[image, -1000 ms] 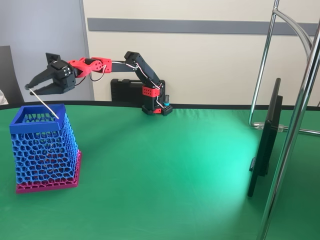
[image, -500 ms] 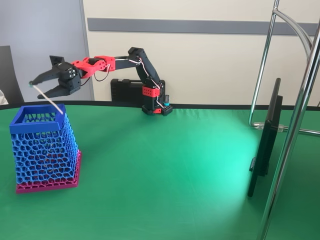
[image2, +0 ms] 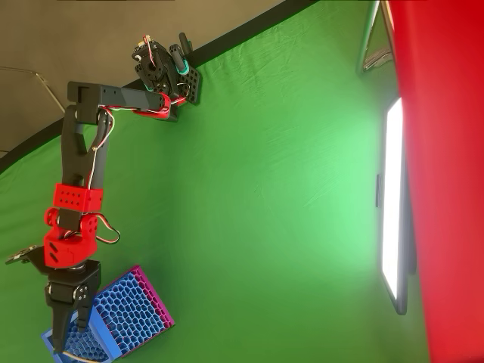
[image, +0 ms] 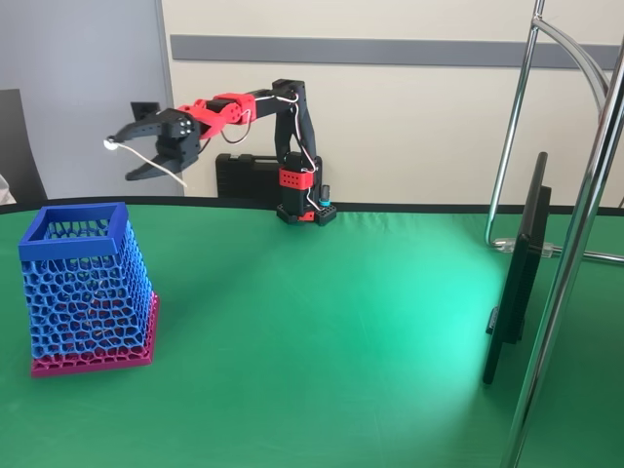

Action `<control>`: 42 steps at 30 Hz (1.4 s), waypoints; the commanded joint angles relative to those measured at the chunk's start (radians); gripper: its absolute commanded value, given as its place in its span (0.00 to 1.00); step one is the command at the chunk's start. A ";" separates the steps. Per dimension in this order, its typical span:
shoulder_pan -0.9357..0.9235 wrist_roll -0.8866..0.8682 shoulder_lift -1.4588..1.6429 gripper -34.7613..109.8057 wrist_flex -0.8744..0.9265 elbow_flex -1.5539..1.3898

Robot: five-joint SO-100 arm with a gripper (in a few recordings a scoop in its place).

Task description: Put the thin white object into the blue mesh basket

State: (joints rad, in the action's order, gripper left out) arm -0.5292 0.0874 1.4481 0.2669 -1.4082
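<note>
Not done: basket [image: 86, 289] sits at the left on the green cloth [image: 322, 322], nothing visible inside it. Basket is stiff blue honeycomb mesh, solid square rim, magenta base, tapering upward. Right of it and higher, the strand [image: 156, 162] clings by one end to a fingertip of the open gripper; the rest hangs down-right in the air, well above the rim. Strand is thin, off-white, slightly bent. Left to do: bring it over the opening, lower, release.

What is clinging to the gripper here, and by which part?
The thin white object clings by its upper end to one finger of the open gripper; the rest slants down, above and clear of the blue mesh basket.
</note>
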 commanded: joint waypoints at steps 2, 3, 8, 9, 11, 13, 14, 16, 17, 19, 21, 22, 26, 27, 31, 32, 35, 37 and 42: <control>0.029 -0.011 0.153 0.43 -0.028 -0.127; 0.034 -0.011 0.184 0.42 -0.037 -0.170; 0.061 -0.021 0.337 0.39 -0.052 -0.391; 0.066 -0.031 0.368 0.37 -0.052 -0.433; 0.074 -0.071 0.431 0.37 -0.049 -0.511; 0.080 -0.132 0.485 0.36 -0.011 -0.565; 0.080 -0.172 0.514 0.35 0.009 -0.589; 0.080 -0.227 0.581 0.34 0.037 -0.653; 0.083 -0.253 0.615 0.34 0.057 -0.683; 0.098 -0.278 0.675 0.34 0.118 -0.735; 0.118 -0.288 0.733 0.33 0.169 -0.787; 0.129 -0.290 0.761 0.33 0.186 -0.815; 0.176 -0.262 0.897 0.30 0.209 -0.954; 0.187 -0.255 0.936 0.29 0.213 -0.991; 0.241 -0.230 1.103 0.26 0.279 -1.104; 0.253 -0.225 1.141 0.25 0.308 -1.123; 0.276 -0.221 1.244 0.24 0.407 -1.170; 0.298 -0.186 1.327 0.24 0.454 -1.218; 0.357 -0.112 1.519 0.24 0.525 -1.344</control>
State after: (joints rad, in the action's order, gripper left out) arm -0.1917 -0.0476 2.8962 0.7685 -2.7274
